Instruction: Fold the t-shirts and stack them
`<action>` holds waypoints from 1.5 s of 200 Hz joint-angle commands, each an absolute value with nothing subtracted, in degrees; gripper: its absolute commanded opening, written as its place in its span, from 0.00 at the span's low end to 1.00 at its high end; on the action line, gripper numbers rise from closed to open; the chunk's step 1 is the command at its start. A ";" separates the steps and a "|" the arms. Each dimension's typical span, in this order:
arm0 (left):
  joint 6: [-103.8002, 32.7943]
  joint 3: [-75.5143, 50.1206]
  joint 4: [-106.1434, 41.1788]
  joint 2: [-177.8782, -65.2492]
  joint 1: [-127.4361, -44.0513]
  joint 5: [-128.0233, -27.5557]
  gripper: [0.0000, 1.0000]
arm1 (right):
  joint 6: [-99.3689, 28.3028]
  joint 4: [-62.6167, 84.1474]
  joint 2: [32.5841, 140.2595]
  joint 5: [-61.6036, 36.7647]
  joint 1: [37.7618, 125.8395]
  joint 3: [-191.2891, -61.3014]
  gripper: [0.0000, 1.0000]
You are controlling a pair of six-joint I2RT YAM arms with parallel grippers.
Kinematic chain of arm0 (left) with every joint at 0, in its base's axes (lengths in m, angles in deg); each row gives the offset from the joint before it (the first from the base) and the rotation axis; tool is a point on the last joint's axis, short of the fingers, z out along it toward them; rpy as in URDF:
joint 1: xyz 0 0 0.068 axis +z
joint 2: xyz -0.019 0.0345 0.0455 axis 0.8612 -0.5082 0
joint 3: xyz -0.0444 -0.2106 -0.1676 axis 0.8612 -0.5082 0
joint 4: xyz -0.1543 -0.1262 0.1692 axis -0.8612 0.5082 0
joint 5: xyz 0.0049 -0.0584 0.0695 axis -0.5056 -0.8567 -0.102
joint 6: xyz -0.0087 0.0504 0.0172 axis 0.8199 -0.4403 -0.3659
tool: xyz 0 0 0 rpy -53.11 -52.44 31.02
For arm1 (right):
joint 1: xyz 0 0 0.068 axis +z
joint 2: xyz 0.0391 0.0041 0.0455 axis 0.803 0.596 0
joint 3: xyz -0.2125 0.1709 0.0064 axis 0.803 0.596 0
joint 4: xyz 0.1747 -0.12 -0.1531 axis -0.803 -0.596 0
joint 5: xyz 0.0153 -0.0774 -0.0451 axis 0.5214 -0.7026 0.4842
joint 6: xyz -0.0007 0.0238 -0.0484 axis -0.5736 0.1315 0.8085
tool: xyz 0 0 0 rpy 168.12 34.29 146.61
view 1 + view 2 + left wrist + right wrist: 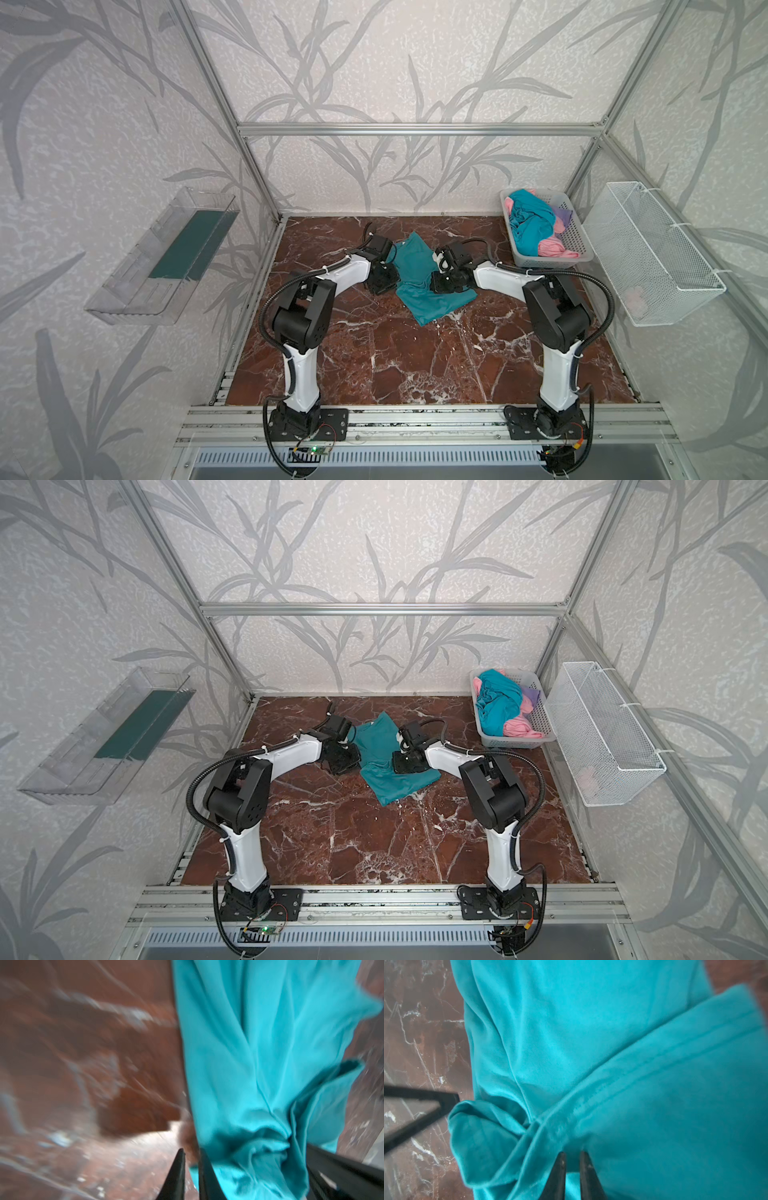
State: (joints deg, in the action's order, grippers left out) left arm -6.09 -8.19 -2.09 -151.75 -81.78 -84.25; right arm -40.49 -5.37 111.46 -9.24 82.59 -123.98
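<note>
Left tool (pixel 192 1154) pinching teal t-shirt (pixel 415 266) edge | right tool (pixel 573 1154) pinching its hem

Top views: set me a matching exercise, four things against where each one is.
Things:
1 spread-out teal t-shirt
2 pink t-shirt
3 white wire basket
4 clear tray

Places:
A hung on the right wall
B in the grey basket
C fixed to the left wall
D on the marble table

Pairs: 1-D, 2-B, 3-A, 4-C
</note>
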 commanded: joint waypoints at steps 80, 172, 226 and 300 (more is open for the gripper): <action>-10.72 -7.97 1.87 -148.04 -77.40 -79.54 0.15 | -39.81 -8.98 101.96 -15.35 84.03 -113.34 0.18; -12.12 -13.39 7.63 -134.68 -75.80 -77.19 0.20 | -41.17 -8.22 101.86 -6.83 99.67 -107.40 0.21; -12.73 -21.16 11.18 -124.91 -78.45 -78.99 0.23 | -30.93 -14.21 94.07 -2.58 98.81 -118.11 0.29; -0.12 -36.02 -4.44 -121.51 -93.29 -86.29 0.23 | -14.85 -21.34 103.84 5.13 86.93 -130.06 0.26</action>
